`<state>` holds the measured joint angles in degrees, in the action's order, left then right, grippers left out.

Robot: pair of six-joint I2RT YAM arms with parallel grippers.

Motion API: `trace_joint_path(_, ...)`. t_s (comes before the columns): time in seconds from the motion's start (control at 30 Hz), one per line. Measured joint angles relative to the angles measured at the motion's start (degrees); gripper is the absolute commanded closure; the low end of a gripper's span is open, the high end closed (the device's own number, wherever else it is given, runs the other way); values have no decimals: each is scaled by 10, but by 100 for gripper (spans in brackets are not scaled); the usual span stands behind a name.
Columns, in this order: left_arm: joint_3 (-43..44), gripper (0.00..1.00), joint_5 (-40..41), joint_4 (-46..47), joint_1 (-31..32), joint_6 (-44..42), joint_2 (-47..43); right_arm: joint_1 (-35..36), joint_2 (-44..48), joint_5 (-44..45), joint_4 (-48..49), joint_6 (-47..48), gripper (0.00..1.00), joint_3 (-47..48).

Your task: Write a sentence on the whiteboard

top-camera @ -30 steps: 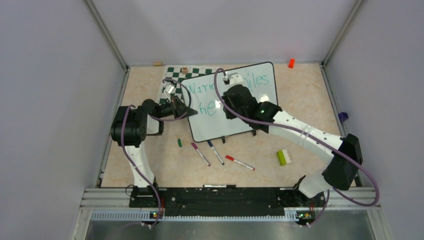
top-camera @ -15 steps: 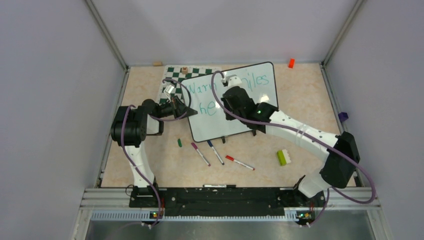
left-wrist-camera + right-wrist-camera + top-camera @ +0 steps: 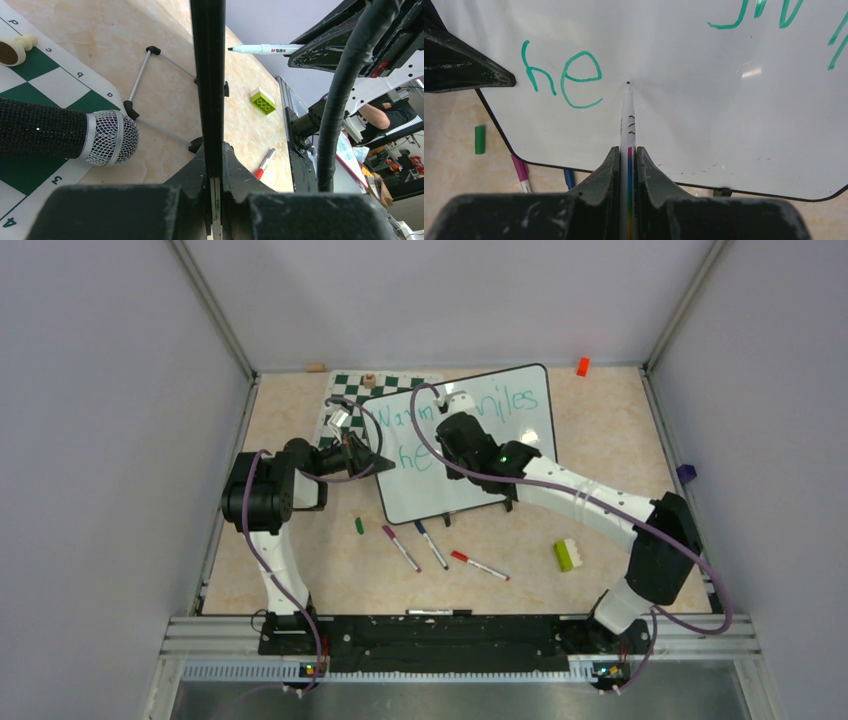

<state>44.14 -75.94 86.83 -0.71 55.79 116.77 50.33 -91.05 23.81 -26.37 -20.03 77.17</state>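
Note:
The whiteboard [image 3: 500, 445] stands tilted on a wire stand. My left gripper [image 3: 378, 462] is shut on its left edge, and in the left wrist view the black rim [image 3: 207, 75] runs edge-on between that gripper's [image 3: 214, 155] jaws. The sentence [image 3: 400, 421] is teal-green: "Warm smiles" on top, partly hidden by my right arm, and "he" [image 3: 561, 75] below. My right gripper [image 3: 628, 152] is shut on a white marker [image 3: 628, 125], whose tip hovers just off the board, right of the "e". From above, the right gripper [image 3: 447, 447] hangs over the board's middle.
A microphone [image 3: 340, 418] and a chess piece [image 3: 369, 380] lie on the chess mat [image 3: 345, 390] left of the board. In front of the board lie a green cap [image 3: 359, 525], pink [image 3: 400, 547], blue [image 3: 431, 544] and red [image 3: 479, 565] markers, and a green brick [image 3: 567, 554].
My right arm has moved down over the board, carrying the marker with it. The left arm and the board have not moved.

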Motion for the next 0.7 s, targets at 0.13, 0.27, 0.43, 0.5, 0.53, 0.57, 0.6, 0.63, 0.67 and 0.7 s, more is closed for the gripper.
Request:
trace_joint_path(0.13,0,100,0,0,0,0,0,0,-17,6,0,1,100,18)
trace_joint_path(0.27,0,100,0,0,0,0,0,0,-27,4,0,1,100,34)
trace_joint_path(0.43,0,100,0,0,0,0,0,0,-31,-12,0,5,100,37)
trace_joint_path(0.5,0,100,0,0,0,0,0,0,-32,-17,-3,5,100,36)
trace_joint_path(0.53,0,100,0,0,0,0,0,0,-32,-21,-4,5,100,36)
trace_joint_path(0.57,0,100,0,0,0,0,0,0,-32,-23,-5,5,100,36)
trace_joint_path(0.6,0,100,0,0,0,0,0,0,-32,-26,-7,5,100,35)
trace_joint_path(0.63,0,100,0,0,0,0,0,0,-32,-30,-9,5,100,34)
trace_joint_path(0.67,0,100,0,0,0,0,0,0,-32,-31,-10,5,100,32)
trace_joint_path(0.7,0,100,0,0,0,0,0,0,-32,-34,-13,5,100,30)
